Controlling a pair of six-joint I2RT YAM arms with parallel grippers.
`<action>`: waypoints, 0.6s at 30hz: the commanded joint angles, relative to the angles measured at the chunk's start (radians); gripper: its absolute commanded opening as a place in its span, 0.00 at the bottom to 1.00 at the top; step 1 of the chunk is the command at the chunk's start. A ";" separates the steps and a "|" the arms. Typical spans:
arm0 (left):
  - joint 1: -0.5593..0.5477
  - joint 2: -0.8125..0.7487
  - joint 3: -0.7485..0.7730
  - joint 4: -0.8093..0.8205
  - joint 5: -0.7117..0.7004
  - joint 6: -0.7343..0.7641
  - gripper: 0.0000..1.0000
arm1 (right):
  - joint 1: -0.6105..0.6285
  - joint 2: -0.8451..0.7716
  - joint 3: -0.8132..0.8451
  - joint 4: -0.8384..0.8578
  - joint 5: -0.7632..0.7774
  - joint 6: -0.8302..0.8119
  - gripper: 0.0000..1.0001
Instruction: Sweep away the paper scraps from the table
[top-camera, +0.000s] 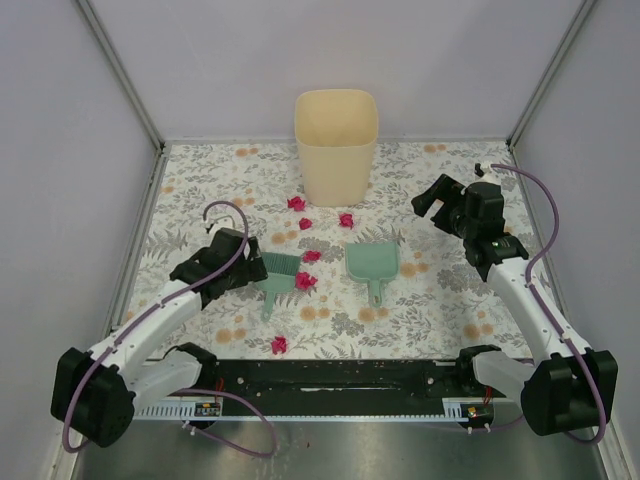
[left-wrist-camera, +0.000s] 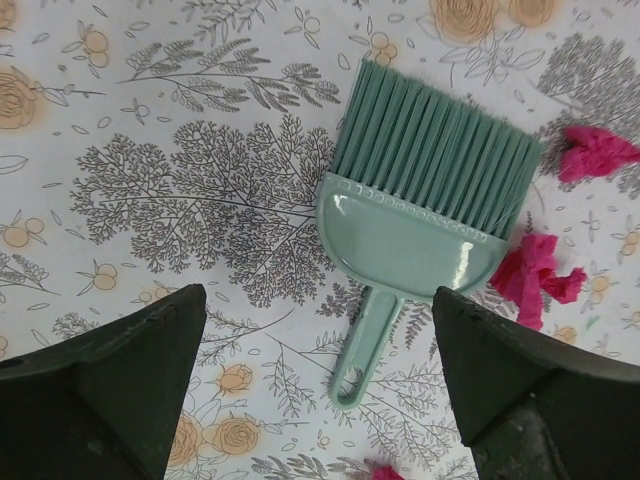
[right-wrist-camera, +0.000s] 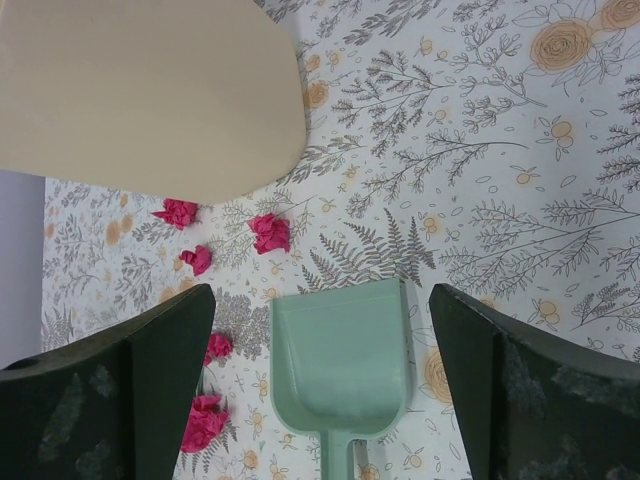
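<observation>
Several magenta-red paper scraps lie on the flower-printed table (top-camera: 196, 180): three near the bin (top-camera: 296, 203) (top-camera: 305, 223) (top-camera: 346, 220), two between brush and dustpan (top-camera: 312, 256) (top-camera: 305, 281), and one near the front (top-camera: 279, 345). A green brush (top-camera: 275, 270) lies flat left of centre. My left gripper (top-camera: 252, 265) hovers open and empty above it; in the left wrist view the brush (left-wrist-camera: 425, 210) lies between and ahead of the fingers (left-wrist-camera: 110, 380), with scraps (left-wrist-camera: 535, 275) to its right. My right gripper (top-camera: 440, 197) is open and empty, high at the right.
A beige bin (top-camera: 336, 145) stands at the back centre. A green dustpan (top-camera: 371, 263) lies flat right of centre; it shows in the right wrist view (right-wrist-camera: 342, 360), with the bin (right-wrist-camera: 140, 90) and scraps (right-wrist-camera: 270, 232) beyond. Metal rails frame the table.
</observation>
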 joint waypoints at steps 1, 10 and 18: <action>-0.057 0.102 0.042 0.043 -0.062 0.017 0.98 | 0.005 0.005 0.029 0.011 -0.010 -0.026 0.98; -0.169 0.248 0.013 0.096 0.001 0.009 0.89 | 0.007 0.011 0.023 0.008 -0.010 -0.039 0.98; -0.244 0.294 -0.021 0.100 0.009 -0.022 0.80 | 0.007 0.030 0.018 0.016 -0.023 -0.032 0.98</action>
